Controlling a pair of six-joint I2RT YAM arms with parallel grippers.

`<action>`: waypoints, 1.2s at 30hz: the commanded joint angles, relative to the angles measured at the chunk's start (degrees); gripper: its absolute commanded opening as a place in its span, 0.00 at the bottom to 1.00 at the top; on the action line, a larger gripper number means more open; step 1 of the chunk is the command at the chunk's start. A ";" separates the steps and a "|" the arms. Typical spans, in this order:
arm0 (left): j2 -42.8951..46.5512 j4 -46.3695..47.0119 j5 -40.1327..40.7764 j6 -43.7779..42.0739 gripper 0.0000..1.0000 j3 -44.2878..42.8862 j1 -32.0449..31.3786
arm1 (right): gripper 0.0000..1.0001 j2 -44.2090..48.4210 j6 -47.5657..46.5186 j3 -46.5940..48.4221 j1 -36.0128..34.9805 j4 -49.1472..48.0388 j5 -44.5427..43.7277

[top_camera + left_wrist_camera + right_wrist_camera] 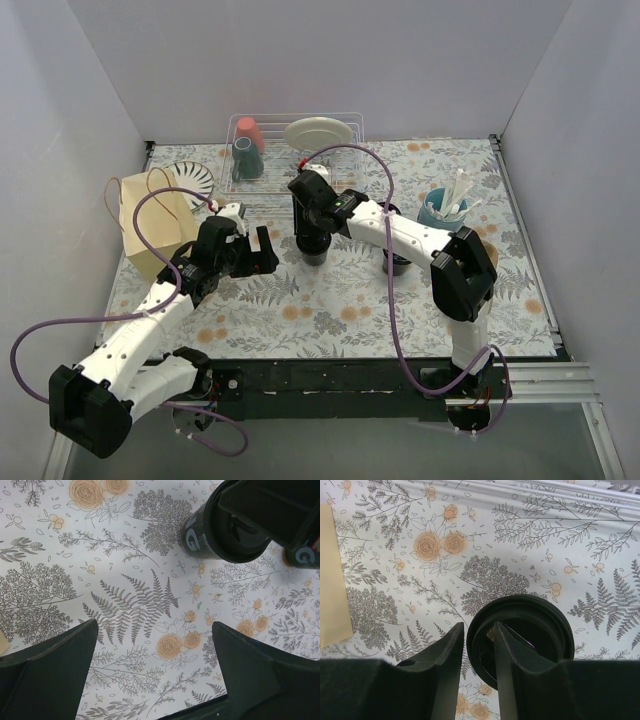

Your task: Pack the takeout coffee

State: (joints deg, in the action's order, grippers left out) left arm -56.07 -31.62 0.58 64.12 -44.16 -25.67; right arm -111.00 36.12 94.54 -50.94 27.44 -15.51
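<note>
The left gripper (258, 250) hovers low over the floral table (330, 310), its jaws spread wide with only bare cloth between them; the left wrist view shows the same gap (154, 640) and nothing held. At 3 o'clock from it, near the middle of the table, a black cup (316, 252) stands upright with its mouth uncovered. The right gripper (314, 232) comes down on it from above and is closing on its wall, one finger (445, 670) outside the rim and the other inside the cup (530, 630). A second black cup (396, 264) stands at 3 o'clock from the first, apart from it and mostly hidden under the right arm; whether it has a lid cannot be told. At 9 o'clock from the left gripper stands the brown paper bag (155, 225), upright with its mouth open. A light-blue cup of white sticks (443, 210) is at 1 o'clock from the second cup. Farthest off, at 12 o'clock, a clear dish rack (345, 150) holds teal and red tumblers (247, 150) and a pale plate (318, 132).
</note>
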 commanded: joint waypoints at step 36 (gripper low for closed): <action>0.35 1.12 -1.81 -2.33 0.98 -1.36 -0.17 | 0.24 -0.45 -14.41 1.87 9.89 -0.55 0.47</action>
State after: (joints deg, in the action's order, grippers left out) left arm -56.77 -30.79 -1.34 63.00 -43.86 -25.69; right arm -113.14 24.36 95.77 -41.12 27.16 -17.10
